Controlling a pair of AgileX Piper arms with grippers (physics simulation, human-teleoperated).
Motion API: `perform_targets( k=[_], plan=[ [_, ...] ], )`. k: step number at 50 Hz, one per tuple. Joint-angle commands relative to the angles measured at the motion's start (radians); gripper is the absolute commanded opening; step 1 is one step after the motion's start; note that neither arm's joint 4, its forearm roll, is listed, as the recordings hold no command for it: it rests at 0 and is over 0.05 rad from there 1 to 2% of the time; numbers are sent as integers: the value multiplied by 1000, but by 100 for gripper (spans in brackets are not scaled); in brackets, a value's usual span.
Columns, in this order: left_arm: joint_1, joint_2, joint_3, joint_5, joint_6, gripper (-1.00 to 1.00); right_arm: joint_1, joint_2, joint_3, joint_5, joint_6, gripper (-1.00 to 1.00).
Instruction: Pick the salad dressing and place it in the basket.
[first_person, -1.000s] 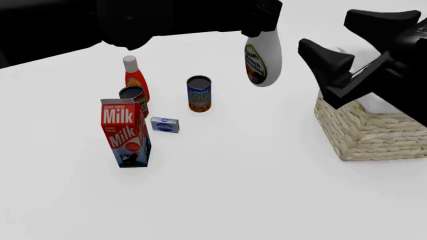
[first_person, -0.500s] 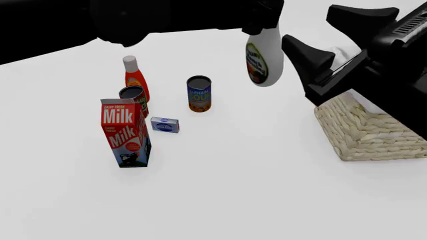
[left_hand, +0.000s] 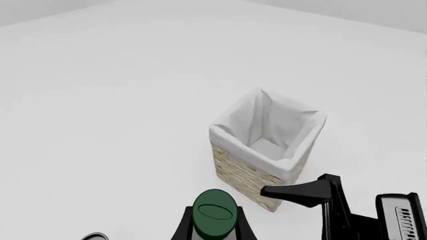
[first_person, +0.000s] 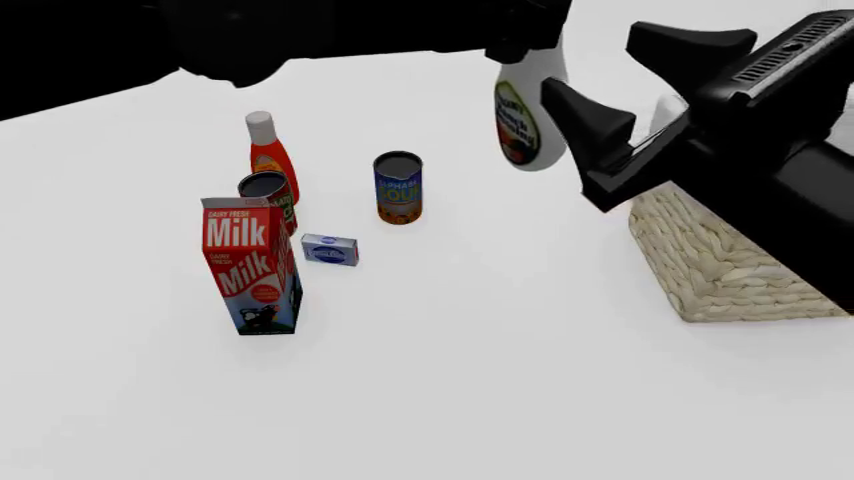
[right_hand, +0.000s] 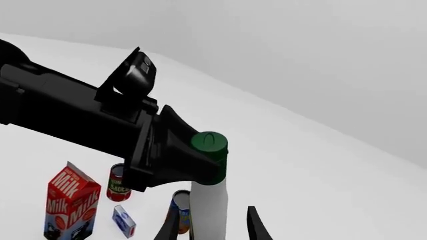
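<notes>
Front view: left claw (first_person: 523, 40) clamped on the salad dressing (first_person: 527, 120) by its neck, bottle hanging mid-air just left of the basket (first_person: 727, 265). Right claw (first_person: 627, 85) spread wide, empty, beside the bottle, prob. for handover.

white worktop (first_person: 441, 380). left of centre: milk carton (first_person: 251, 266) upright, small blue-white box (first_person: 328, 249) just beside it, dark can (first_person: 267, 192) behind carton, orange-red bottle (first_person: 271, 156) behind that. blue can (first_person: 398, 187) near centre. basket (first_person: 727, 260) at right edge.
</notes>
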Motion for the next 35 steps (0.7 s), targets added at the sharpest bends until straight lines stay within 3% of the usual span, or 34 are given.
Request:
perform_targets(
  k=[1, 35],
  plan=[
    [-7, -16, -4, 0, 13, -100, -5, 46, -6, -36, -1, 100],
    [-29, -30, 6, -1, 8, -100, -9, 148, -45, -95, -28, 100]
  ],
)
